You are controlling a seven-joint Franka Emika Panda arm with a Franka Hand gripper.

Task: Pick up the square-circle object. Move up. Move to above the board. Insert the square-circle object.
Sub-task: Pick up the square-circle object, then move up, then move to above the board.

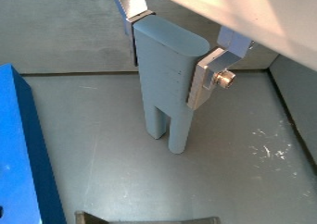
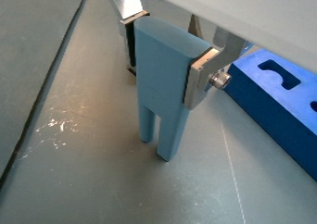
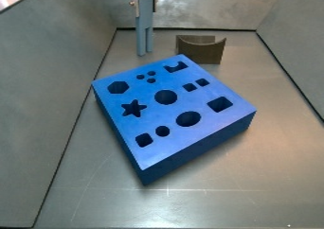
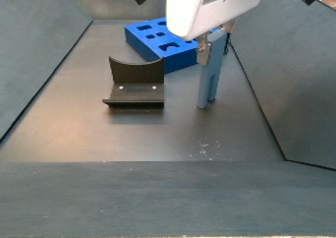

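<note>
two silver fingers (image 1: 206, 75) of the gripper (image 1: 171, 44) clamp the top of the square-circle object (image 1: 168, 84), standing upright on the floor near the far wall, beyond the board (image 3: 171, 110). such a high grip could let the prongs swing or the block slip when lifted, and a tilted block would probably jam at its cutout.

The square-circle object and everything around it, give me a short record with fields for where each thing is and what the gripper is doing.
square-circle object: upright, prongs down, on or barely off the floor; cannot tell which
gripper: at the object's top, fingers flat against both sides
board: flat on the floor, cutouts empty, apart from the object
dark arch block: on the floor beside the object, not touching it
task stage: grasped, not yet above the board
</note>
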